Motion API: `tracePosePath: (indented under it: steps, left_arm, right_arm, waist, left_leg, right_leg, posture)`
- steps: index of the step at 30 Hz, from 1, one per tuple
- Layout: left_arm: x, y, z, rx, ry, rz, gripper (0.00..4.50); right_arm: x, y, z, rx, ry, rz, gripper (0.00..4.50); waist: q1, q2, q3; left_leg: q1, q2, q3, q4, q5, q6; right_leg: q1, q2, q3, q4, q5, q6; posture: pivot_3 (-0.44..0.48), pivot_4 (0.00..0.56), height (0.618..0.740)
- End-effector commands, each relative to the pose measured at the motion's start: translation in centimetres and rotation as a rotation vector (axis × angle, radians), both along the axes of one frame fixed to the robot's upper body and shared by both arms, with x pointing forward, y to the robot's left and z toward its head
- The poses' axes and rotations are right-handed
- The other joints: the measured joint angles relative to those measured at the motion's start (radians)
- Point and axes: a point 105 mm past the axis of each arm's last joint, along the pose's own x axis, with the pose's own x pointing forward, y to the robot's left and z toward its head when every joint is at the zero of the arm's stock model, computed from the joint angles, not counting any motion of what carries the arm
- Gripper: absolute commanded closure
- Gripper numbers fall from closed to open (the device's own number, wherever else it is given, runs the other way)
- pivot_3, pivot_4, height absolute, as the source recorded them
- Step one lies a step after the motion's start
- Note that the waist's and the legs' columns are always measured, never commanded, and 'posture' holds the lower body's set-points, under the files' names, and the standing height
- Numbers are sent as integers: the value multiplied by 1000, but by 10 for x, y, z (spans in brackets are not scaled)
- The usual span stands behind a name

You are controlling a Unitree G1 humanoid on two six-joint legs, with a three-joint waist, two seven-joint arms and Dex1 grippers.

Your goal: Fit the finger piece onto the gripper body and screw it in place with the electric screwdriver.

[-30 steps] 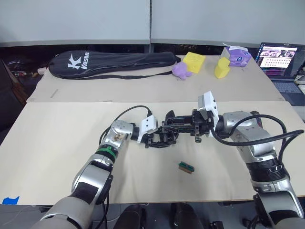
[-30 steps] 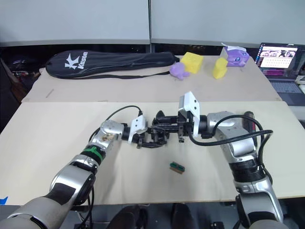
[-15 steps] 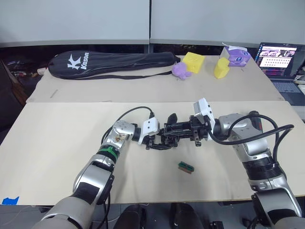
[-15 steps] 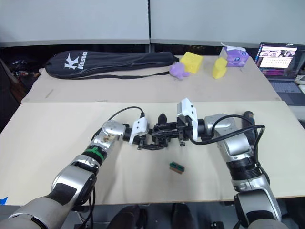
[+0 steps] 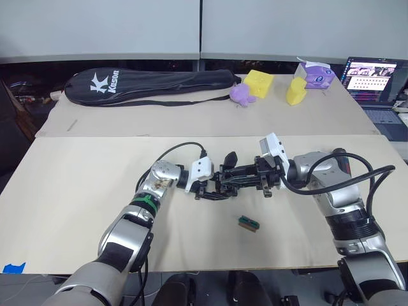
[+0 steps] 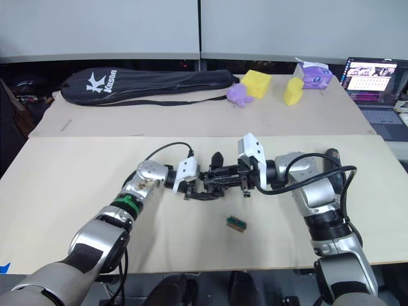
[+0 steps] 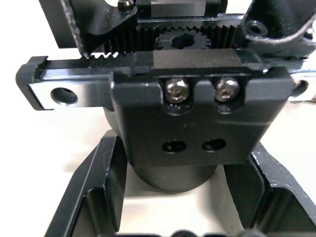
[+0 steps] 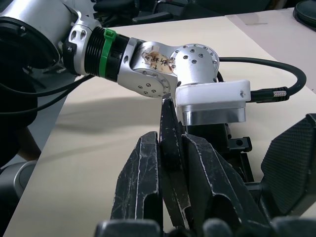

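Black finger piece (image 8: 170,148) upright, apparently above gripper body (image 7: 182,118).

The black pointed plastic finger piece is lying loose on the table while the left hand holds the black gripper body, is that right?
Not loose: the black pointed plastic finger piece is pinched in the right hand, as the right wrist view shows. The left hand does hold the black gripper body.

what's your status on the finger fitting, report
Left end effector shut on gripper body. Right end effector shut on finger piece, at the body. Nothing in the way.
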Motion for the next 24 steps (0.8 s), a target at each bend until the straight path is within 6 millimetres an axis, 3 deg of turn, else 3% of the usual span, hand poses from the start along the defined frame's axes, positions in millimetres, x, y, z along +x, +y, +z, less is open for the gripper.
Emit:
tracePosePath:
  steps: [1,11,18,24]
  left_arm:
    - [1,-5,6,4,-23,-23,2219]
    - [3,-6,8,0,-28,-11,2219]
    - [4,-5,8,0,-31,-4,2219]
    - [4,-4,7,6,-32,-5,2219]
  right_arm:
    - [5,-1,-7,2,37,-28,4191]
    - [-2,0,-28,-72,106,19,4191]
    - [-9,10,-22,-41,126,49,4191]
    - [-5,7,-30,-82,151,26,4191]
  waist:
    - [0,0,0]
    - [0,0,-3]
    - [0,0,-3]
    - [0,0,-4]
  left_leg:
    - [1,0,0,0,0,0]
    - [2,0,0,0,0,0]
    - [2,0,0,0,0,0]
    - [2,0,-1,0,0,0]
  right_leg:
    - [1,0,0,0,0,0]
    - [1,0,0,0,0,0]
    - [1,0,0,0,0,0]
    - [1,0,0,0,0,0]
  posture:
    - [0,150,723]
    - [0,150,723]
    - [0,150,723]
    - [0,150,723]
